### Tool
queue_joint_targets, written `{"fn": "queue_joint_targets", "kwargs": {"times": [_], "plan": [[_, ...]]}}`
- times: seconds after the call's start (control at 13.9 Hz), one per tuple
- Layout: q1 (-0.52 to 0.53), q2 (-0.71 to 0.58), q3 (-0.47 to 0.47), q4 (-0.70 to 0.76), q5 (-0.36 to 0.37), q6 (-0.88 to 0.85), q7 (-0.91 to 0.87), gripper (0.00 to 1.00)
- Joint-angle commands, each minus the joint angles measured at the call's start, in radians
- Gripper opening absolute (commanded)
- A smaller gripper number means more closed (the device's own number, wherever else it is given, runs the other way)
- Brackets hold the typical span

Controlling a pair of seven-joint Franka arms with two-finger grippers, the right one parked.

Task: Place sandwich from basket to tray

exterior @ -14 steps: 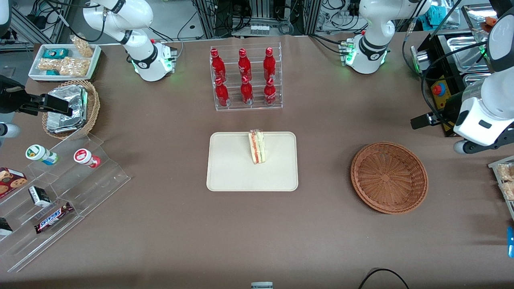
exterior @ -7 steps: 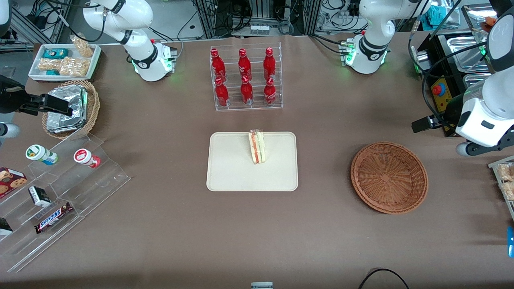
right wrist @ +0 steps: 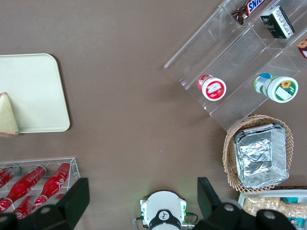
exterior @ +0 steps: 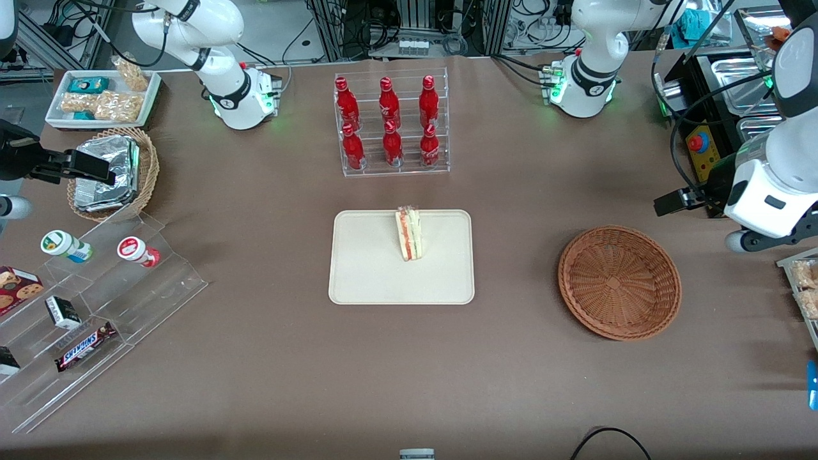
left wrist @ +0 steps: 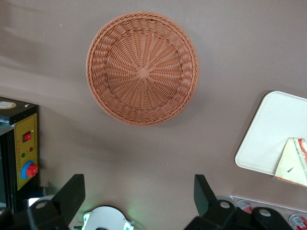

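The wrapped sandwich (exterior: pixel 409 233) stands on its edge on the cream tray (exterior: pixel 364 262), by the rim nearest the bottle rack. It also shows on the tray (left wrist: pixel 273 139) as a wedge, the sandwich (left wrist: pixel 293 160). The reddish-brown wicker basket (exterior: pixel 619 282) holds nothing, and its woven floor is bare in the left wrist view too, the basket (left wrist: pixel 142 68). My gripper (exterior: pixel 671 201) hangs high over the table at the working arm's end, a little farther from the front camera than the basket. The gripper (left wrist: pixel 139 184) is open, with only tabletop between its black fingers (left wrist: pixel 72 191).
A clear rack of red bottles (exterior: pixel 390 124) stands farther from the front camera than the tray. A black control box with a red button (exterior: pixel 700 144) sits near my gripper. Toward the parked arm's end are a tan basket with a foil packet (exterior: pixel 112 172) and a stepped acrylic shelf (exterior: pixel 96 306).
The working arm has drifted only slightly at its end of the table, gripper still open. Sandwich, tray and basket have not moved.
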Motion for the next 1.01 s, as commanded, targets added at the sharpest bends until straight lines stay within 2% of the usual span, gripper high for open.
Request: {"fn": "queue_joint_targets", "kwargs": {"times": [0.0,0.58,0.72,0.93], "plan": [[-0.011,0.005,0.0,0.017,0.013,0.008,0.003,1.0],[-0.013,-0.03,-0.003,0.043,0.035,0.011,0.0,1.0],[-0.013,-0.029,-0.001,0.032,0.038,0.081,0.003,1.0],[-0.018,-0.027,-0.003,0.029,0.067,0.093,-0.004,1.0]]}}
